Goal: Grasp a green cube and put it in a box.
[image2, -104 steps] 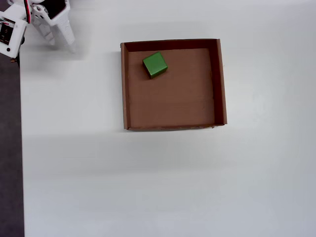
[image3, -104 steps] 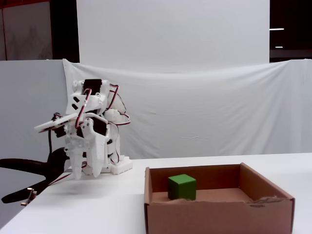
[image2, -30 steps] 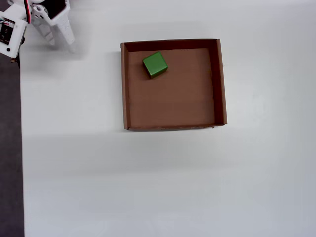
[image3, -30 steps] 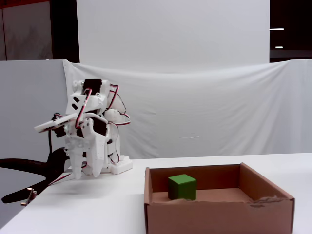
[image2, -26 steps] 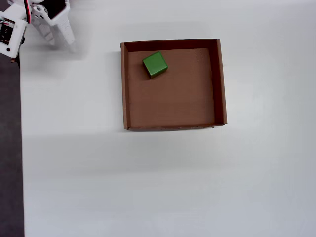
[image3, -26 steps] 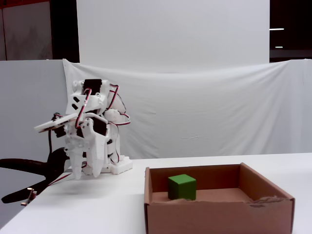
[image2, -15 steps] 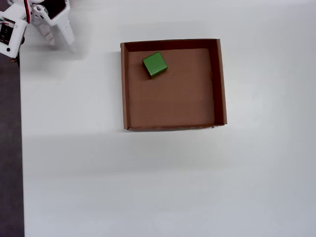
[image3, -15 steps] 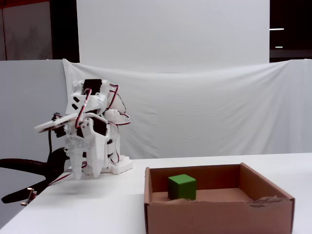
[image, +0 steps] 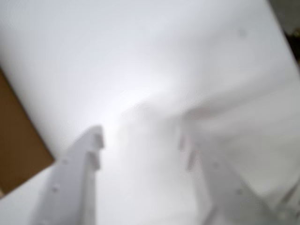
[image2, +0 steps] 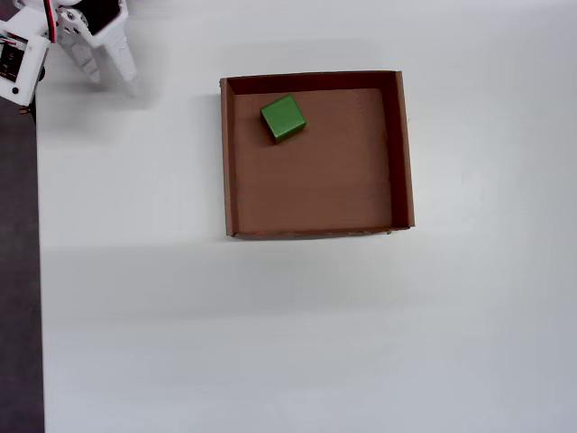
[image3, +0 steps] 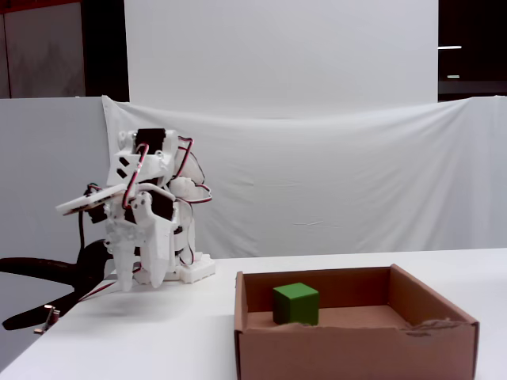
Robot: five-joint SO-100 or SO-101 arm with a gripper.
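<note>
Wrist view, blurred: we count two pale fingers of the gripper point(image: 140, 140), spread well apart with nothing between them but white table point(image: 140, 56). One brown corner of the box point(image: 18, 145) shows at 9 o'clock, apart from the left finger.

Overhead view: one box point(image2: 404, 153), one green cube point(image2: 283, 118), one arm. The cube lies inside the box, on its floor toward 11 o'clock, turned slightly off the walls and near the top wall; whether it touches that wall we cannot tell. Its faces are plain, matte, bright green. The rest of the box floor is bare. The gripper point(image2: 106, 70) sits at the table's 11 o'clock corner, well apart from the box, close to the table's left edge. Wide white surface lies open from 3 through 8 o'clock.

Fixed view: one arm, folded, its gripper point(image3: 139, 279) pointing down just above the table point(image3: 158, 332), holding nothing. The cube point(image3: 296, 304) stands upright inside the box point(image3: 356, 352), left of centre, its top showing well above the near wall's rim.
</note>
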